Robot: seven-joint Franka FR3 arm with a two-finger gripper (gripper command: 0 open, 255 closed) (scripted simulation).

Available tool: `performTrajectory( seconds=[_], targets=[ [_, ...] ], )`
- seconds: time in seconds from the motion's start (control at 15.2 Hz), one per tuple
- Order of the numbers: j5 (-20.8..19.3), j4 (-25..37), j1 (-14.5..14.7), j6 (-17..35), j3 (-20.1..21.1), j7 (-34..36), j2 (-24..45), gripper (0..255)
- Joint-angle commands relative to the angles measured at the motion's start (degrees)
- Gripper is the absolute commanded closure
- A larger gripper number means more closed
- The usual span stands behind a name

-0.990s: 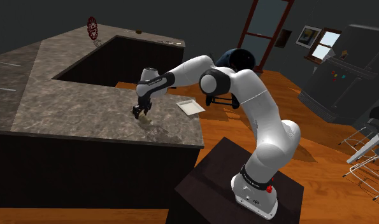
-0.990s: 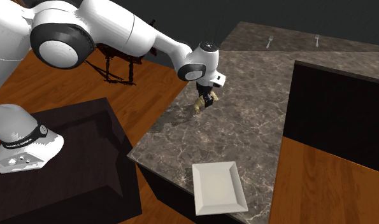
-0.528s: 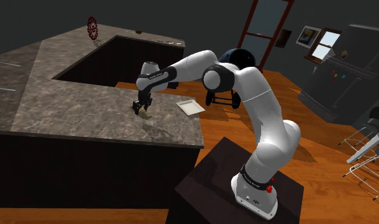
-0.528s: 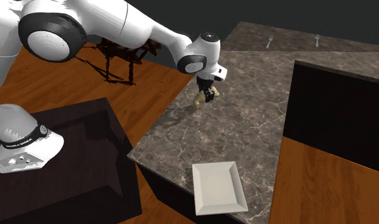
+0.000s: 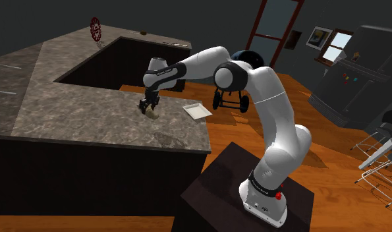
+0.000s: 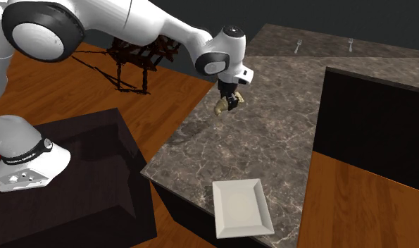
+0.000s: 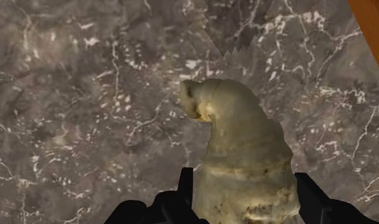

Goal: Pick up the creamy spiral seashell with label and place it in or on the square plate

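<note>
A cream spiral seashell (image 7: pixel 242 153) sits clasped between my two black fingers (image 7: pixel 185 188), its tip pointing away from the hand over the stone counter. In the shoulder view my gripper (image 5: pixel 147 109) hangs above the counter with the shell (image 5: pixel 150 111) in it, lifted clear of the surface. The second exterior view has the gripper (image 6: pixel 231 103) and the shell (image 6: pixel 221 108) above the counter near its edge. A pale square plate (image 6: pixel 241 206) lies flat at the counter's near corner in that view, well apart from the gripper; in the shoulder view the plate (image 5: pixel 197 111) is to the gripper's right.
The dark marbled counter (image 5: pixel 69 112) wraps in an L around a black recess (image 5: pixel 115 62). My stand (image 5: pixel 244 191) rests on a wooden floor. A dark wheeled stool (image 5: pixel 234 99) stands behind the arm. Two forks (image 6: pixel 298 47) lie at the counter's far end.
The gripper has risen with the shell, lifting it off the counter. The arm's elbow has swung higher; the plate has stayed put.
</note>
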Motion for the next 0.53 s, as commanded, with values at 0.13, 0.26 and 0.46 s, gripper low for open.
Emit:
performTrajectory(
  seconds=[0.13, 0.26, 0.46],
  targets=[
    [0.76, -4.34, -4.11, 1.08, -0.05, -4.39, -2.72, 255],
    [1.14, -6.0, -6.18, 1.43, -0.12, -6.66, -3.72, 255],
    [1.67, -7.85, -9.26, 1.66, -0.29, -10.1, -4.88, 255]
  ],
)
